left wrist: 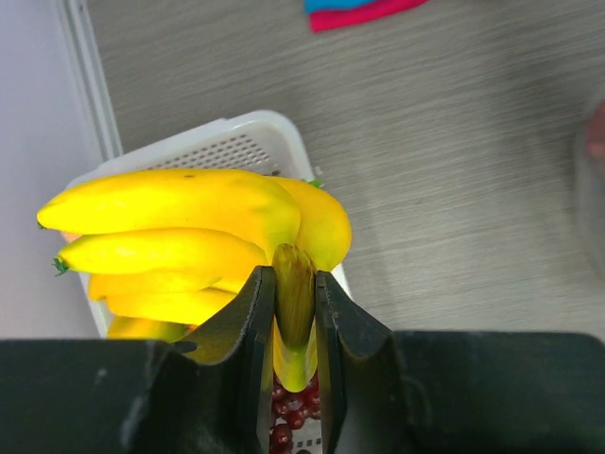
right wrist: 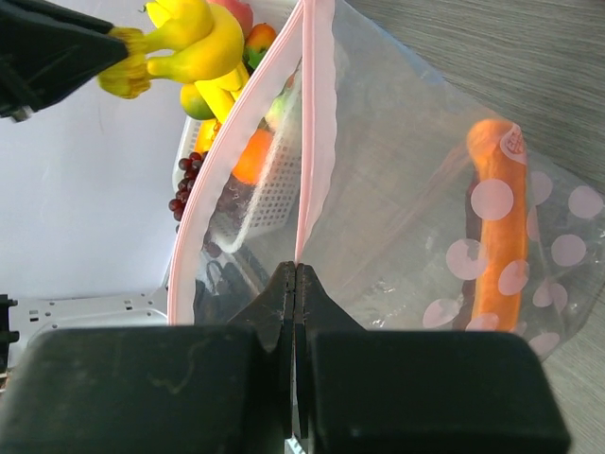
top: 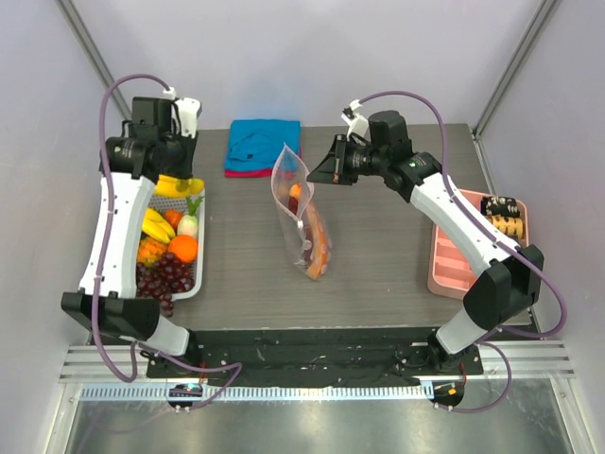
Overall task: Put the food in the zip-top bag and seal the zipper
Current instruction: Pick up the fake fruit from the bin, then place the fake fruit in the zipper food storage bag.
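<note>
My left gripper (left wrist: pixel 294 284) is shut on the stem of a yellow banana bunch (left wrist: pixel 189 236) and holds it above the white basket (left wrist: pixel 236 142); the bunch also shows in the top view (top: pixel 178 185). The basket holds bananas, an orange (top: pixel 183 247) and dark grapes (top: pixel 167 277). My right gripper (right wrist: pixel 295 270) is shut on the pink zipper strip (right wrist: pixel 317 123) of the clear dotted zip-top bag (top: pixel 298 213) and holds its mouth up and open. An orange carrot-like piece (right wrist: pixel 496 236) lies inside the bag.
A folded blue-and-red cloth (top: pixel 262 147) lies at the back of the table. A pink compartment tray (top: pixel 473 248) with brown pieces stands at the right edge. The basket (top: pixel 194 284) sits along the left edge.
</note>
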Robot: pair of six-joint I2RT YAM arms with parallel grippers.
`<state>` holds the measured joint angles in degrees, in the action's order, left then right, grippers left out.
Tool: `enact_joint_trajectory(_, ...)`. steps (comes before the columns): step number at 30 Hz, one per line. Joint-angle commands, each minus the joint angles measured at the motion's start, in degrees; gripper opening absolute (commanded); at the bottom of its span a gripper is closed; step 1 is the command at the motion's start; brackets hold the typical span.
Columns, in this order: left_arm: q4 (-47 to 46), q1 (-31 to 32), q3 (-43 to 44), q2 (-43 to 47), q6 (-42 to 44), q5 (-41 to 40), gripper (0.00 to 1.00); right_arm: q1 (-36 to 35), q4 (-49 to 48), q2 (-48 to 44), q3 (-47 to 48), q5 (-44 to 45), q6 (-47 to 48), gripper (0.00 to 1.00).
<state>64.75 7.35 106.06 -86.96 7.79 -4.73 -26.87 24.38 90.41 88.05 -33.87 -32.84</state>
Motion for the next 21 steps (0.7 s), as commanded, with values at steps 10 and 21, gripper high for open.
enact_joint_trajectory(10, -11.8, 0.3, 11.4, 10.0, -14.6, 32.9, 0.0, 0.2, -0.5, -0.1, 0.4, -2.4, 2.6, 0.01)
enact_joint_trajectory(21, -45.8, 4.8, 3.5, 10.2, -49.2, 53.1, 0.0, 0.7, 3.7, 0.4, 2.8, -2.1, 6.3, 0.01)
